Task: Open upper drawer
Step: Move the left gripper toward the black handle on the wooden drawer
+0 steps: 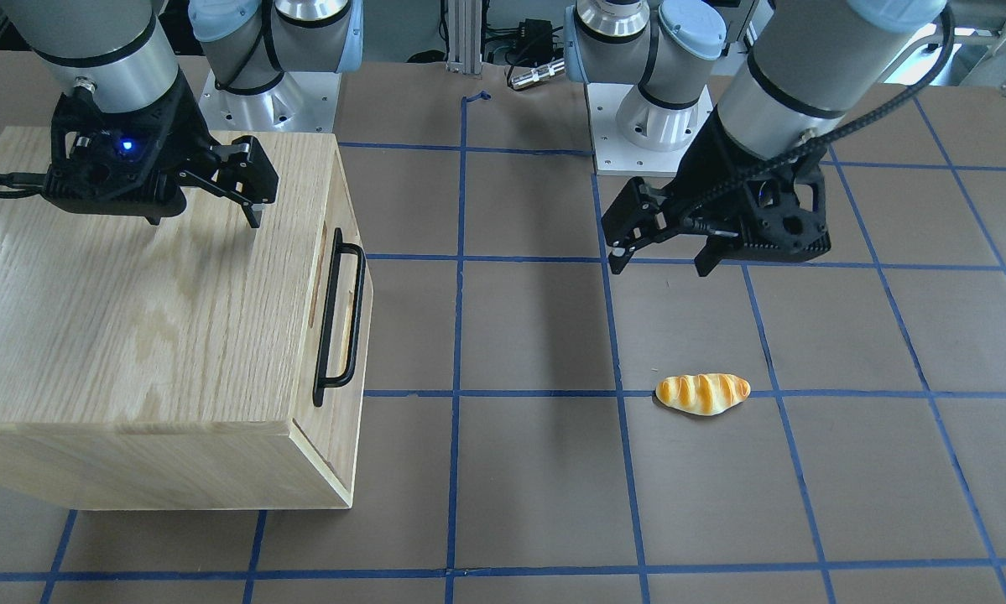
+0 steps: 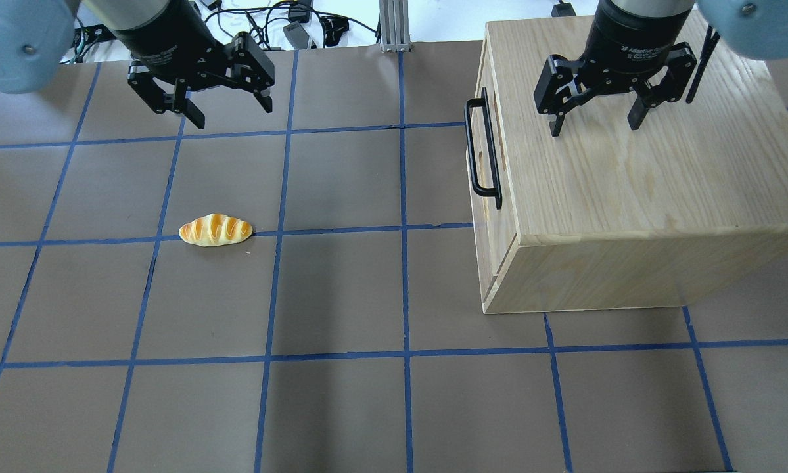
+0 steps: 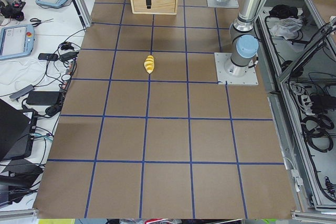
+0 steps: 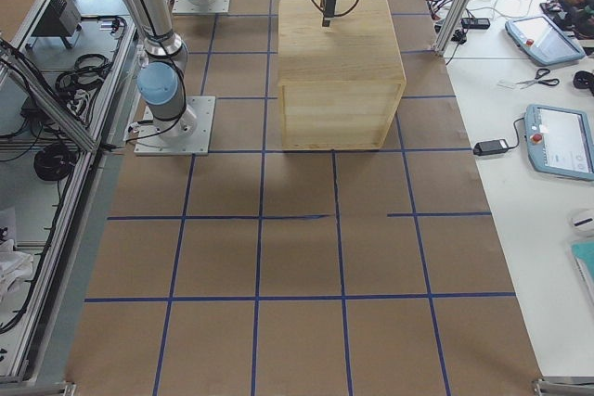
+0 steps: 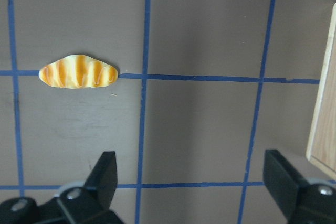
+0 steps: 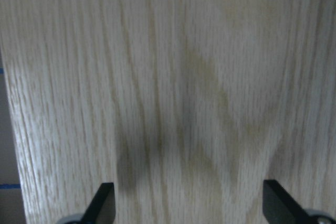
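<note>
**A:** Drawer location?

**B:** Upper drawer point(image 2: 502, 226) looks shut, flush in the oak cabinet point(image 2: 630, 184) toward the table's point(image 2: 341, 295) right edge. Its black bar handle point(image 2: 471, 151) faces the table's middle.

**A:** Arms?

**B:** Right gripper point(image 2: 594, 125) hangs over the cabinet top, pointing straight down, fingers spread, empty. Holding still; not on the handle. Left gripper point(image 2: 232, 113) also spread and empty, toward the left edge near a bread roll point(image 2: 215, 230), apparently on its way to the drawer's handle.
</note>
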Motion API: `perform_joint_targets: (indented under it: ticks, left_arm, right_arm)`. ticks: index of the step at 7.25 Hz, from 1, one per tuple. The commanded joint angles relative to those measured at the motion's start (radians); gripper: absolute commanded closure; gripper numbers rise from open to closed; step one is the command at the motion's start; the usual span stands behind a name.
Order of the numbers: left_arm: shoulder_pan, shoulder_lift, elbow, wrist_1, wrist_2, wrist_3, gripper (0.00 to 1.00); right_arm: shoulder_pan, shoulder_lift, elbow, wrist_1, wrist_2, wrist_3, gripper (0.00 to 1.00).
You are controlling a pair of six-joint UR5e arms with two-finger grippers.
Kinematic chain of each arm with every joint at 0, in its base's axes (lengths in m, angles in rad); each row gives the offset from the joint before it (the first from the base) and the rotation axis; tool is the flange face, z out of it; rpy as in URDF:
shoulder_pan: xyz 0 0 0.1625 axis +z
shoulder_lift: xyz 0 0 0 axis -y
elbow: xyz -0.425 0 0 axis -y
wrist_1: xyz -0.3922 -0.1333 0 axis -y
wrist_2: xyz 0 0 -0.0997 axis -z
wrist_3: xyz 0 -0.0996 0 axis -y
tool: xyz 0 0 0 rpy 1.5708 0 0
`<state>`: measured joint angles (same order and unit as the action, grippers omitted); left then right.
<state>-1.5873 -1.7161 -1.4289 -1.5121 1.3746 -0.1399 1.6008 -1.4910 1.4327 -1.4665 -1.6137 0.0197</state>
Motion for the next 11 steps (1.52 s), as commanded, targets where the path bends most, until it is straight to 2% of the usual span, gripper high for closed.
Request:
perform_joint_targets:
  ticks: [1, 4, 5, 6, 11]
  left_arm:
    - [-0.077, -0.092, -0.004, 0.173, -0.080, -0.108, 0.00]
    - [-0.230, -0.181, -0.005, 0.297, -0.084, -0.284, 0.00]
    - [-0.271, -0.201, -0.005, 0.315, -0.115, -0.331, 0.00]
    - [-0.286, -0.212, -0.010, 0.399, -0.121, -0.384, 0.00]
    - [-0.330, -0.224, -0.031, 0.426, -0.218, -0.464, 0.00]
  right_arm:
    - [-0.001, 0.000, 0.002, 0.000, 0.000, 0.000, 0.00]
    - [0.001, 0.000, 0.000, 0.000, 0.000, -0.001, 0.00]
    - [0.001, 0.000, 0.000, 0.000, 0.000, 0.000, 0.00]
    - [0.001, 0.000, 0.000, 0.000, 0.000, 0.000, 0.00]
    - [0.001, 0.000, 0.002, 0.000, 0.000, -0.001, 0.00]
